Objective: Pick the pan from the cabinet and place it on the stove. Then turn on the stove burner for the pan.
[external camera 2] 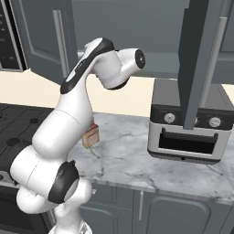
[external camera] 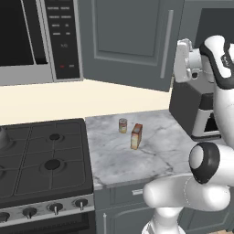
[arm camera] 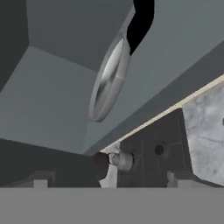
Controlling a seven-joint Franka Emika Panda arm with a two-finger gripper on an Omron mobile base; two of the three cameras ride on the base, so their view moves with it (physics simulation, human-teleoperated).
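Knobs (external camera: 55,208) line the steel front strip of the stove (external camera: 41,155), nearest the base, and the larger stove burner (external camera: 51,164) sits just behind them under its grate. To the right, the counter (external camera: 160,151) carries a small tin can (external camera: 122,125) and a box (external camera: 136,136) close together, with a toaster oven (external camera 2: 187,132) at its far right. None of these matter for the step in hand, which I judge to be the reach into the cabinet (arm camera: 57,100).

Above the counter, the arm is raised and the gripper (arm camera: 107,181) points into the open cupboard, its fingers (arm camera: 40,183) spread wide with nothing between them. The pan (arm camera: 109,81) lies on the inner shelf, well apart from the tips. It is seen nearly edge-on in the hand view, with its black handle (arm camera: 142,22) running out of the top of the view.

To do this well, the hand should probably advance straight in along the shelf and bring one finger above the near rim and one below it. It should close only once the rim sits deep between the pads. The steel looks slick, so a shallow pinch may slip. The open door (external camera 2: 201,59) hangs close beside the arm. The approach and the later withdrawal should stay clear of it, and the pan should be drawn out level.
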